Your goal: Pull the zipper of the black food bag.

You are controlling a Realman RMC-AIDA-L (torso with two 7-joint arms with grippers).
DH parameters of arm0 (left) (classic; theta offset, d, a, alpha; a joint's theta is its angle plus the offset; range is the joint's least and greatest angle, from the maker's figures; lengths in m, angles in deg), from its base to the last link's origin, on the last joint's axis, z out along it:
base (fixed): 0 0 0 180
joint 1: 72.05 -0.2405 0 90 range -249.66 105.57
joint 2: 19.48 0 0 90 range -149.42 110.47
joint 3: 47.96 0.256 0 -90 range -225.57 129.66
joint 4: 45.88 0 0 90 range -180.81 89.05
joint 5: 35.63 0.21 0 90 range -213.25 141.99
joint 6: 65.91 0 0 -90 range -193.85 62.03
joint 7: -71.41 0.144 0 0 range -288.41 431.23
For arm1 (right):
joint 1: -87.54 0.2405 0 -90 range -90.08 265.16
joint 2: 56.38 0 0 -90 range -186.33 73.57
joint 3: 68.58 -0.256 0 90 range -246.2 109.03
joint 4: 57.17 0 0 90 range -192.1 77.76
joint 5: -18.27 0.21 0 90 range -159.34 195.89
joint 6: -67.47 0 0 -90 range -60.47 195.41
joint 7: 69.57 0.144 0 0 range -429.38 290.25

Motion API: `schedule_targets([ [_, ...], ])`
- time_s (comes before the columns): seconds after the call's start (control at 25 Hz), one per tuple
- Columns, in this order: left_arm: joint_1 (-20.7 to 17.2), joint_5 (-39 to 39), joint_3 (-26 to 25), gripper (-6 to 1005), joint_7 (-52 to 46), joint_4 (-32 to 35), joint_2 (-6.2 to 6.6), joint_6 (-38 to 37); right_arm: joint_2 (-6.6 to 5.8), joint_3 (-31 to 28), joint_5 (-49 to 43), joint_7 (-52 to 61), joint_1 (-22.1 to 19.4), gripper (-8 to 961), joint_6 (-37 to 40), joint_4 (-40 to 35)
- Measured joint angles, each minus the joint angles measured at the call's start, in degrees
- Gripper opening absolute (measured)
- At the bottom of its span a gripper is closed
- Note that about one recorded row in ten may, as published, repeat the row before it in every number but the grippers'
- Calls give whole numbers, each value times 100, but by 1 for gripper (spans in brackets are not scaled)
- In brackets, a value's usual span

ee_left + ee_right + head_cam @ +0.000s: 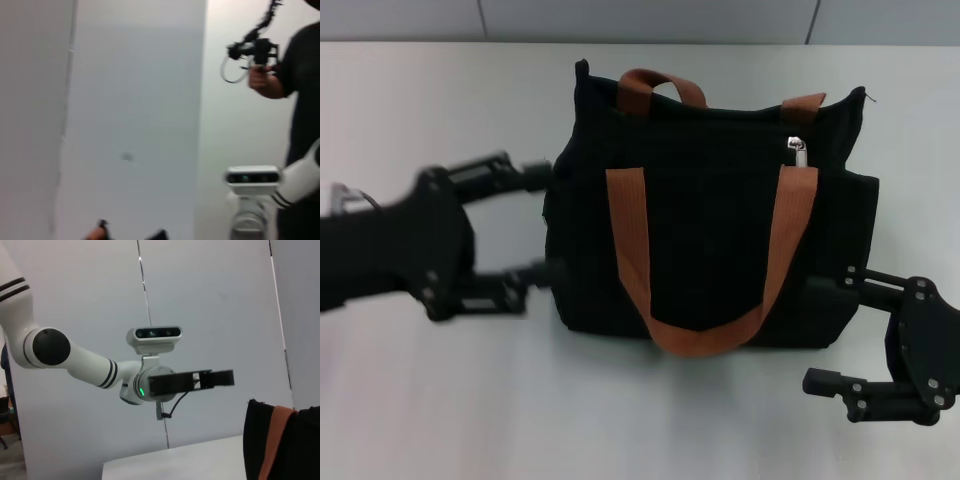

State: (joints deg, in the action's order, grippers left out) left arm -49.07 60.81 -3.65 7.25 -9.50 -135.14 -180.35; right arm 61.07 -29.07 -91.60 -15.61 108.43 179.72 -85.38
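The black food bag [710,240] stands upright mid-table, with two orange-brown strap handles [632,225]. The silver zipper pull [799,149] hangs at the top edge, toward the bag's right end. My left gripper [542,222] is open at the bag's left side, with its two fingertips [538,176] level with that side. My right gripper [832,330] is open low by the bag's front right corner, well below the zipper. In the right wrist view I see a corner of the bag [300,450] and the left arm's gripper [192,381] side-on.
The white table [620,420] runs to a grey panelled wall [640,18] behind the bag. In the left wrist view a person in black [302,90] holds a hand-held device [255,50] behind the robot's right arm camera [252,176].
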Motion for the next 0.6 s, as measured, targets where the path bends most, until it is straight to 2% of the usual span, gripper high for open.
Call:
schedule_targets([
  [0.16,-16,22,295,834,109,-92,-47,29,0,2,-196,-32,10,816,5,0],
  [0.28,-30,314,494,834,517,-620,-60,158,24,3,-386,-49,17,816,-45,0],
  [0.36,-30,314,494,834,517,-620,-60,158,62,4,-501,-66,20,816,-130,2],
  [0.44,-86,779,457,834,999,-1066,-37,441,76,4,-540,-77,20,816,-174,13],
  [0.6,-201,1040,449,834,1256,-1156,-40,638,86,4,-593,-356,19,816,-364,297],
])
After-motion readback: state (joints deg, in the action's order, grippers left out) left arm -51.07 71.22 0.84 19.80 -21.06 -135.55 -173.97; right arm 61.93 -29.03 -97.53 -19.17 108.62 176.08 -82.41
